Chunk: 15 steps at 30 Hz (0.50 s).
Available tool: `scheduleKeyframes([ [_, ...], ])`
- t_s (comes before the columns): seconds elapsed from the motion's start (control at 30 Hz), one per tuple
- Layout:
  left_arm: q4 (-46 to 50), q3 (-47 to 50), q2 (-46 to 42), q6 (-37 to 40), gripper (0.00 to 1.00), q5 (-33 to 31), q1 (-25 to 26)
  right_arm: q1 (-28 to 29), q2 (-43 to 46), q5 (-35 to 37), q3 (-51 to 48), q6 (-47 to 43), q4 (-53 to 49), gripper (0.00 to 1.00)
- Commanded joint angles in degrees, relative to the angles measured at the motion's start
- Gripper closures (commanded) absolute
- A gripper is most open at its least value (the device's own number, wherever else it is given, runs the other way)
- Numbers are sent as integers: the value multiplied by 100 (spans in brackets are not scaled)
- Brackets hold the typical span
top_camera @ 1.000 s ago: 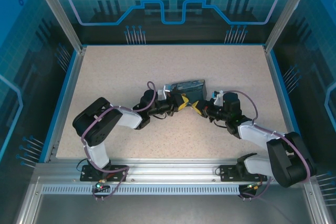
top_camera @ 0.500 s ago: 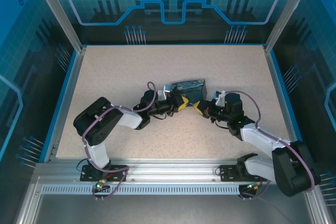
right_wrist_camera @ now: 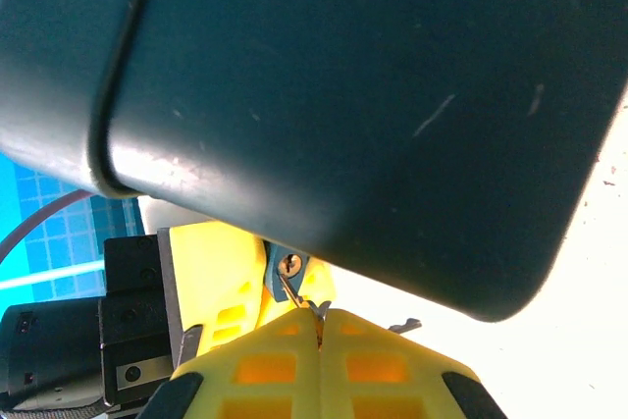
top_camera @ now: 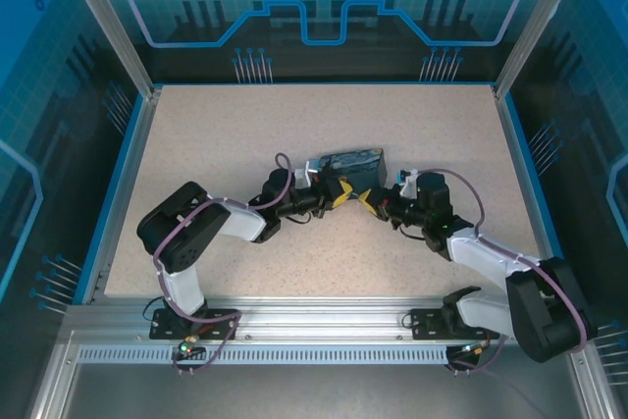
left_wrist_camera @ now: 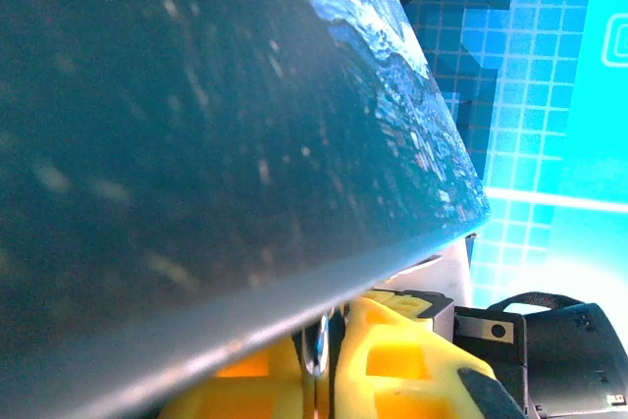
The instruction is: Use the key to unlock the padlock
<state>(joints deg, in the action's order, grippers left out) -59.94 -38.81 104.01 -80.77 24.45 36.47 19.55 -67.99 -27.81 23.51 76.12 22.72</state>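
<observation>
From the left, the left gripper (top_camera: 340,193) reaches low across the speckled table (top_camera: 216,134) to about its middle. Its fingers are clenched on the padlock (right_wrist_camera: 275,272), a small blue body pinched between the yellow fingers with its round keyhole (right_wrist_camera: 288,263) turned to face the other arm; held sideways like this, it gives the key a straight, unobstructed way in. In the left wrist view a bright metal loop (left_wrist_camera: 316,345) shows between the yellow fingers, probably the shackle, though that view is too crowded to be sure. Just behind both grippers, toward the table's far edge, lies the blue-and-yellow swirl-painted box (top_camera: 348,160), whose dark side looms over both wrist cameras; it seems to play no part in the grasp. The key (right_wrist_camera: 297,293), a thin dark sliver, slants from the right gripper (right_wrist_camera: 319,329) toward the keyhole, its tip at the opening and seemingly not yet seated. The right fingers are pressed together on the key's near end, likely so it cannot twist when pushed and turned, and the next move calls for a fine correction to line the blade with the slot
</observation>
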Motion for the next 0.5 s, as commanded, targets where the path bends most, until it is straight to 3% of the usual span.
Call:
scheduleKeyframes([
  [0.0,-413,40,16,-70,100,5,-36,91,-74,44,205,16,132,100],
  [0.47,-425,40,26,-72,100,2,-38,137,-283,100,242,30,239,100],
])
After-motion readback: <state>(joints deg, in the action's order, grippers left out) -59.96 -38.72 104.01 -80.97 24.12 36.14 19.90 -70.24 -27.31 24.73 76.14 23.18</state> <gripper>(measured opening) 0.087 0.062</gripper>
